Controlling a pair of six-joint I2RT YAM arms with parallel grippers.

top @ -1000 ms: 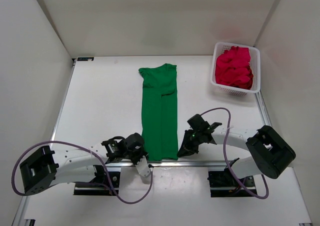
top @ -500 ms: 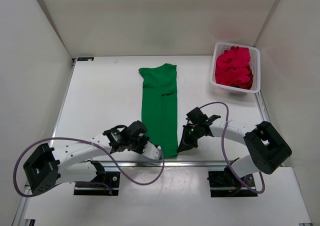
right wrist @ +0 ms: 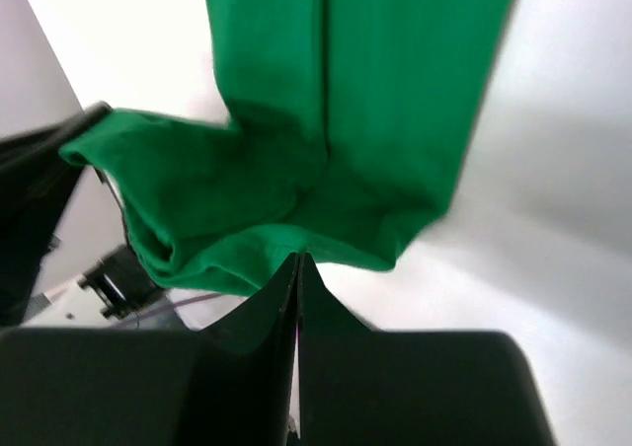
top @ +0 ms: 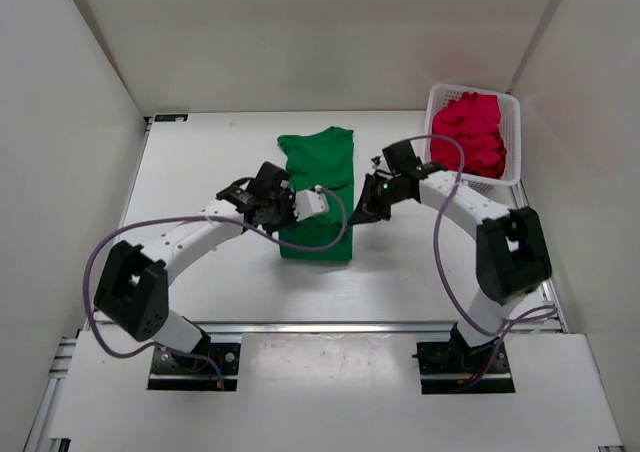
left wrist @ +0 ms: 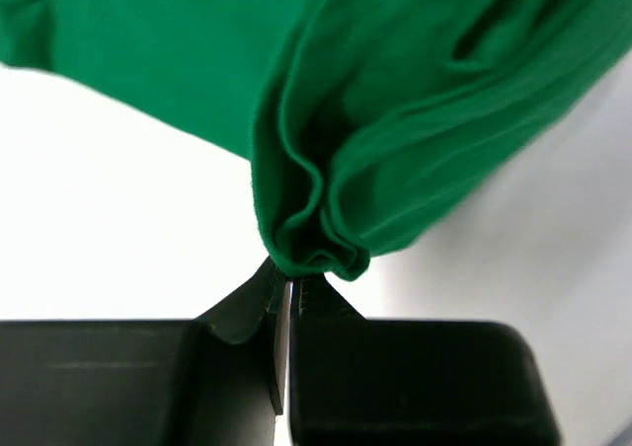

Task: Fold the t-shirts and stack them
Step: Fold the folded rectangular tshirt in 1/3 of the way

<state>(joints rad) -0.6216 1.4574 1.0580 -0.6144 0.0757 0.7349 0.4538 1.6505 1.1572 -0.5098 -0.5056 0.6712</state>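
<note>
My left hand (top: 292, 212) and right hand (top: 360, 215) both reach out over the middle of the bench (top: 200, 172), one on each side of the green shirt (top: 325, 162). The shirt lies as a long, narrow strip running away from me. Its far end, with the collar, is flat on the bench, and its near part is doubled back over itself.

My left hand (left wrist: 286, 286) is closed tight, with only a sliver showing between the fingertips. It pinches a bunched edge of the green shirt (left wrist: 395, 120), and the cloth puckers into soft folds right at the tips. My right hand (right wrist: 298, 263) is fully closed too. It grips an edge of the green shirt (right wrist: 346, 120), which hangs away from it in a loose drape towards the bench. My left arm shows dark at the left edge of that view.

From above, the folded part sits between my two hands. I can't quite tell there whether the raised layer already rests on the one beneath or hangs just over it.

The red shirts (top: 467, 132) are crumpled together in the white mesh basket (top: 441, 93). The basket stands at the far right corner of the bench, well apart from the green shirt. The pile is heaped level with the rim.
</note>
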